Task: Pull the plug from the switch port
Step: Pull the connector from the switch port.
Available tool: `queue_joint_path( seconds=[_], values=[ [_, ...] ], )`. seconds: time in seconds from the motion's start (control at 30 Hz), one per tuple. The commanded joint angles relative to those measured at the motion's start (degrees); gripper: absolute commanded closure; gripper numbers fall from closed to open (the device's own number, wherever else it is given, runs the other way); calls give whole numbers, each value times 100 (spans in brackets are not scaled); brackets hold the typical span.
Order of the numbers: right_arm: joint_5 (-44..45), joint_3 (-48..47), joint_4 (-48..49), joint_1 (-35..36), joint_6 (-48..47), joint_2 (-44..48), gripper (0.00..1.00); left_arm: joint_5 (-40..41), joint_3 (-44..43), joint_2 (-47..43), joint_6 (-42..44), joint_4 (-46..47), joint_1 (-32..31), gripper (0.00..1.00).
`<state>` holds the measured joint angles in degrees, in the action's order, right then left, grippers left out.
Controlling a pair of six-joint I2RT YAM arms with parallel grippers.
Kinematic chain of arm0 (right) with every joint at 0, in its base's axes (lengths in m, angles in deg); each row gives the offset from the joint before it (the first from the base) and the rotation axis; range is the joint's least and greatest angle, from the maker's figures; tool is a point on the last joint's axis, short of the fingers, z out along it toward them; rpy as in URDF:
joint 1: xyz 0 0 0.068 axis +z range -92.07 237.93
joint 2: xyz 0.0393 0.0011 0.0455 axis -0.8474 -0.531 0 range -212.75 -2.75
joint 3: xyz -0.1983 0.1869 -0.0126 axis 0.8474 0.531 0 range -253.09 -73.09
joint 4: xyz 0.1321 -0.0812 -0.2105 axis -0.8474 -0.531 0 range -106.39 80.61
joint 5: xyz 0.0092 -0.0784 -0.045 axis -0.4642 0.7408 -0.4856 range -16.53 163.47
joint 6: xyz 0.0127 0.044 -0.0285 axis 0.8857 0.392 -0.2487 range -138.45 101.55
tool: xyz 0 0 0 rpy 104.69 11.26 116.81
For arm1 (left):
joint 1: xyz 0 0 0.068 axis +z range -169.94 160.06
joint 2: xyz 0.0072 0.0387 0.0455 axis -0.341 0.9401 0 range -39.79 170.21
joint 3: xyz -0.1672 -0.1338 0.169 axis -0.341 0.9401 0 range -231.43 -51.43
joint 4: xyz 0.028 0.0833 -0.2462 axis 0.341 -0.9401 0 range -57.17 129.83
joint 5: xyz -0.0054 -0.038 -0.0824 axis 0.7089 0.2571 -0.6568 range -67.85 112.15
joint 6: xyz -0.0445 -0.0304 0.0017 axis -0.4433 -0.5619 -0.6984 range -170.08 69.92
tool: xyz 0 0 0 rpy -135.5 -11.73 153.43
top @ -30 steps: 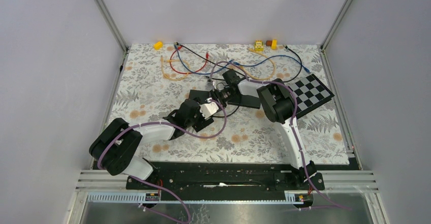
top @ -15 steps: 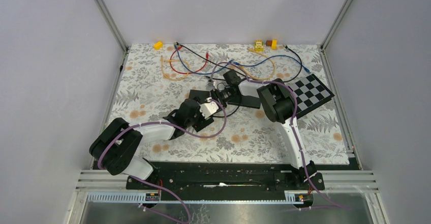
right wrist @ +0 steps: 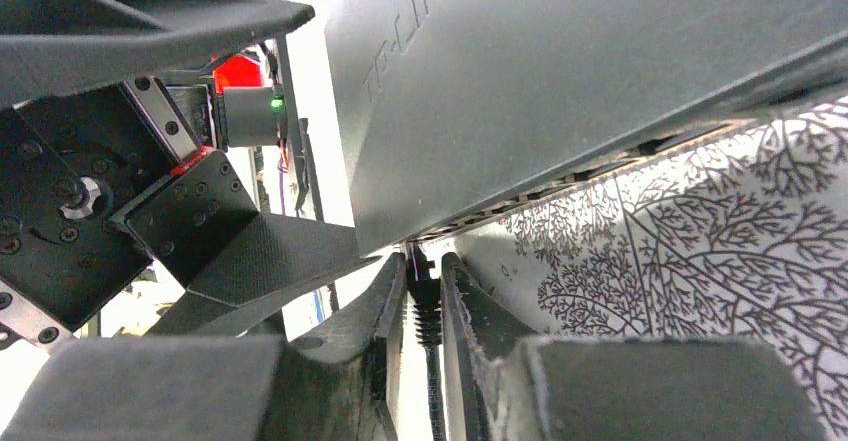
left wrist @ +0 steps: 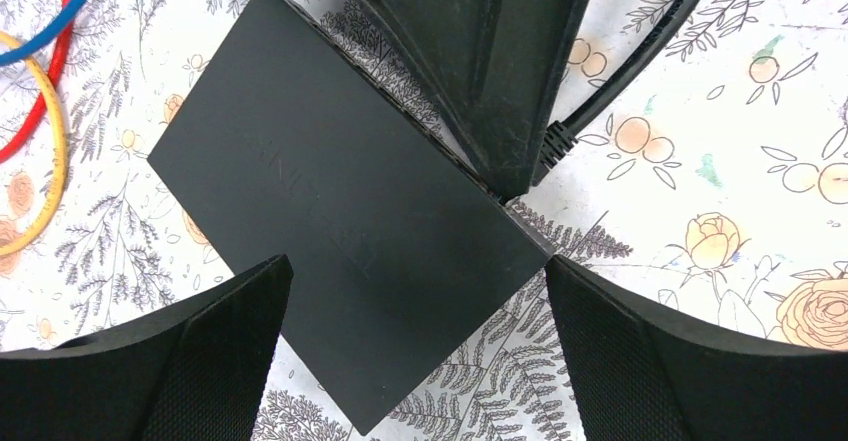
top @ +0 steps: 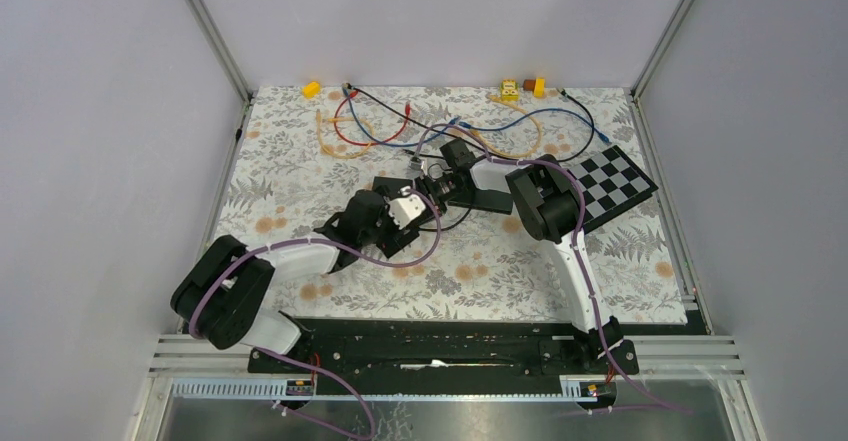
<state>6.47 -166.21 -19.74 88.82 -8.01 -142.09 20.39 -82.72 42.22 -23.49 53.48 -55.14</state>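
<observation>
The plug (right wrist: pixel 422 306) sits in its port on the right edge of the switch (left wrist: pixel 340 251), a flat black box lying on the flowered cloth (left wrist: pixel 700 161) near the middle of the table. From where I stand it does not look drawn out at all; its boot runs straight up into the box's edge. The right gripper (right wrist: pixel 424 279) has its fingers drawn narrow around the plug, one on each side, pressed to it or very nearly so. The black cable (left wrist: pixel 620 81) trails away from it in a curve over the cloth.

What has changed in the last second is all on the other side. The left arm has risen a little and opened its gripper wider, while the right arm and the switch have not stirred. The left gripper (left wrist: pixel 417 266) is spread wide, its fingers (left wrist: pixel 180 361) straddling the box's near corner. I cannot tell whether they touch it.

I take that as the left arm lining up to pin the switch so it will not slide once the plug is pulled. The pull itself has not begun. If the box is left loose, I would expect it to drag along with the cable.
</observation>
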Motion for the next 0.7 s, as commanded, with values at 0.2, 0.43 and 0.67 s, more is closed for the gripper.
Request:
queue_joint_path(
  seconds=[0.2, 0.43, 0.67],
  values=[
    [593, 84, -84, -80, -121, 70, 100, 147, -556, 528, -271, 55, 154, 3],
    [595, 49, -158, -75, -183, 14, 100, 276, -524, 600, -297, 51, 154, 6],
    [800, -275, -806, -81, -771, 4, 100, 617, -418, 495, -315, 96, 154, 9]
  ],
)
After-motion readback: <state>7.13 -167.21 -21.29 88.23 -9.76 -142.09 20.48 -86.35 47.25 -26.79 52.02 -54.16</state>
